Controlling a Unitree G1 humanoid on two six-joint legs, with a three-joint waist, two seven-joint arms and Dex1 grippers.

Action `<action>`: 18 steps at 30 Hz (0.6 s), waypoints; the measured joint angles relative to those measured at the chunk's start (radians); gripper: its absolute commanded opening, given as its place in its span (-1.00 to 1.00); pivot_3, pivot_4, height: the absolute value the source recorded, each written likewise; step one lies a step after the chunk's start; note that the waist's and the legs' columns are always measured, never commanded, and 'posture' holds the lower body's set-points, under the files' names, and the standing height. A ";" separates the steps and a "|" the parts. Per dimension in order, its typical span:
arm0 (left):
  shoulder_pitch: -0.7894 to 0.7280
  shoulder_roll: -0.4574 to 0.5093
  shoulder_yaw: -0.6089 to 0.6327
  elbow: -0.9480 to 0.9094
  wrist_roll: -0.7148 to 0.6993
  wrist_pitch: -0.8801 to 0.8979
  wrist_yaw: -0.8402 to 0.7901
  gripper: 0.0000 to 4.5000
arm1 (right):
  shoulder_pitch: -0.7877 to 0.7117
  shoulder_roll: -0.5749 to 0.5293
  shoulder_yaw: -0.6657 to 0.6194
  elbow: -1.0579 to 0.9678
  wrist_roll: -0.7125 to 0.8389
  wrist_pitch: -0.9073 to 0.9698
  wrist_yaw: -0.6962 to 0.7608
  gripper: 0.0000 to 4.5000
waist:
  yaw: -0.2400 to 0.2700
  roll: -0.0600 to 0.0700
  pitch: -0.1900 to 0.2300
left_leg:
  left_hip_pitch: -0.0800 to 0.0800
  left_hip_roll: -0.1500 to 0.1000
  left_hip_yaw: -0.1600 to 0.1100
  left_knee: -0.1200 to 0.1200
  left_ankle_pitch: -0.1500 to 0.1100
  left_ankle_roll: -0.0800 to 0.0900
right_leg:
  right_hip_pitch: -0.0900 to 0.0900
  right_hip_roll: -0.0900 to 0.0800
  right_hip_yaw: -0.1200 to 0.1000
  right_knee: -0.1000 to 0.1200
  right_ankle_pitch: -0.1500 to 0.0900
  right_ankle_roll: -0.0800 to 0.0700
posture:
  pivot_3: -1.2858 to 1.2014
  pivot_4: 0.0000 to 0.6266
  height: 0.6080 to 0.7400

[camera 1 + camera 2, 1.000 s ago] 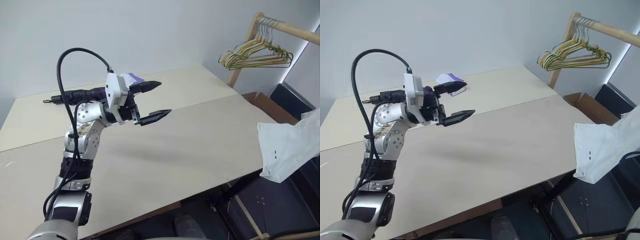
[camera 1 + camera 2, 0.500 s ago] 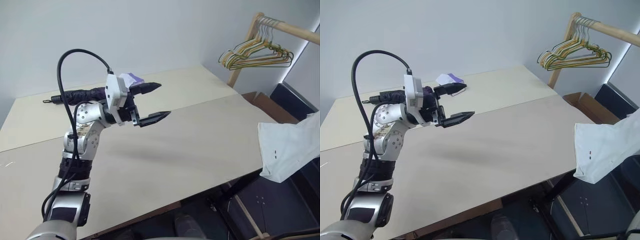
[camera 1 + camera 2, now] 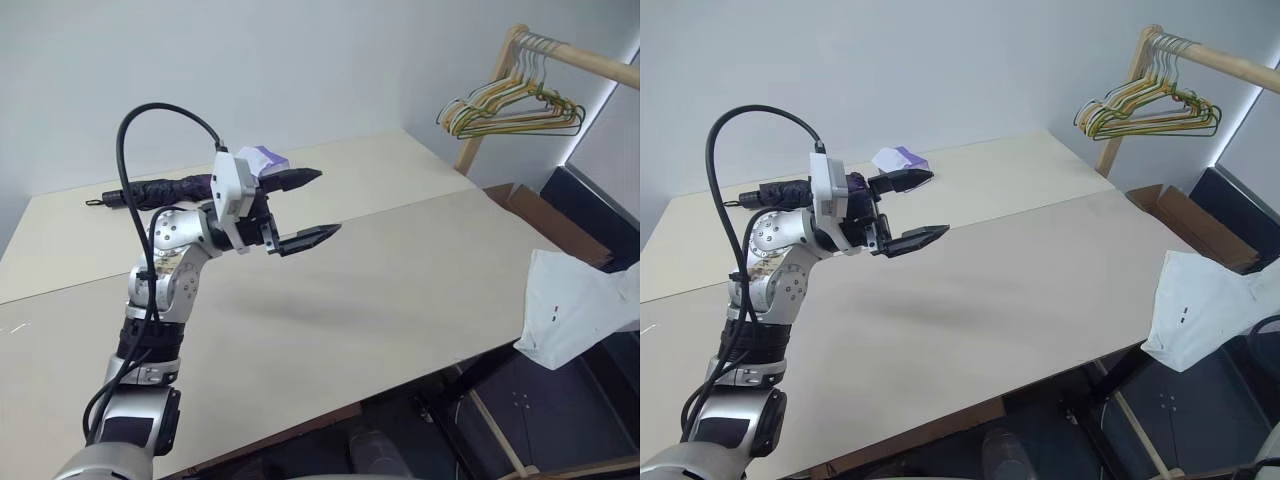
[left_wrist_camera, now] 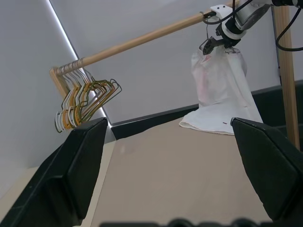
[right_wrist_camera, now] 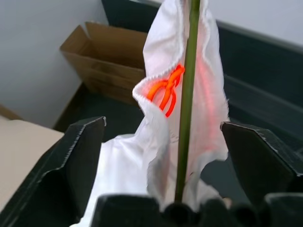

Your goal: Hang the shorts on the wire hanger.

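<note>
Draped over the thin olive-bronze wire hanger (image 5: 188, 94), the large white cloth shorts (image 5: 161, 142) are seen past the beige table's (image 3: 400, 270) corner, between the right gripper's (image 5: 175, 142) parted fingers; the left gripper (image 3: 305, 208) is also spread wide.

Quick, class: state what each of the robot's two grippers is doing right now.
Left gripper: open, holding nothing, above the table.
Right gripper: open, its fingers either side of the shorts on the wire hanger.

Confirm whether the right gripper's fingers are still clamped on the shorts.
No: in the right wrist view the right gripper stands wide open, its fingers apart on either side of the shorts and the wire hanger.
</note>
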 measured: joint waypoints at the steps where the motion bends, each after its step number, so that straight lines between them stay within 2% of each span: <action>1: 0.000 0.000 0.000 0.000 -0.001 0.000 0.000 1.00 | 0.004 0.003 0.037 -0.041 -0.026 0.009 -0.009 0.99 | 0.000 0.001 0.000 | 0.000 0.000 0.000 0.000 0.000 0.000 | 0.000 0.000 0.000 0.000 0.000 0.000 | -0.16 -1.00 1.00; 4: 0.000 -0.001 0.000 -0.001 -0.003 0.000 0.000 1.00 | 0.021 0.028 0.101 -0.184 -0.076 0.071 -0.041 0.99 | -0.002 0.002 0.000 | 0.000 0.001 0.001 0.000 0.000 0.000 | -0.001 0.000 0.002 0.000 0.000 0.000 | -0.16 -1.00 1.00; 6: 0.000 -0.001 0.000 -0.004 -0.005 0.000 -0.003 1.00 | 0.075 0.065 0.123 -0.360 -0.103 0.157 -0.080 0.99 | -0.001 0.002 0.000 | 0.001 0.001 0.000 0.000 0.000 0.000 | -0.001 0.001 0.002 0.000 0.000 0.001 | -0.16 -1.00 1.00; 14: 0.002 -0.001 0.002 -0.016 -0.041 0.000 -0.009 1.00 | 0.287 0.195 0.132 -0.934 -0.190 0.448 -0.175 0.99 | 0.027 0.003 -0.001 | -0.001 0.000 0.001 0.000 0.000 0.000 | -0.002 0.001 0.003 0.001 0.001 0.002 | -0.15 -1.00 1.00; 18: 0.004 -0.001 0.010 -0.016 -0.049 0.000 -0.010 1.00 | 0.296 0.262 0.164 -1.142 -0.274 0.523 -0.235 0.99 | 0.032 0.003 -0.001 | -0.001 0.001 0.001 0.000 0.000 0.000 | -0.003 0.001 0.003 0.001 0.001 0.002 | -0.15 -1.00 1.00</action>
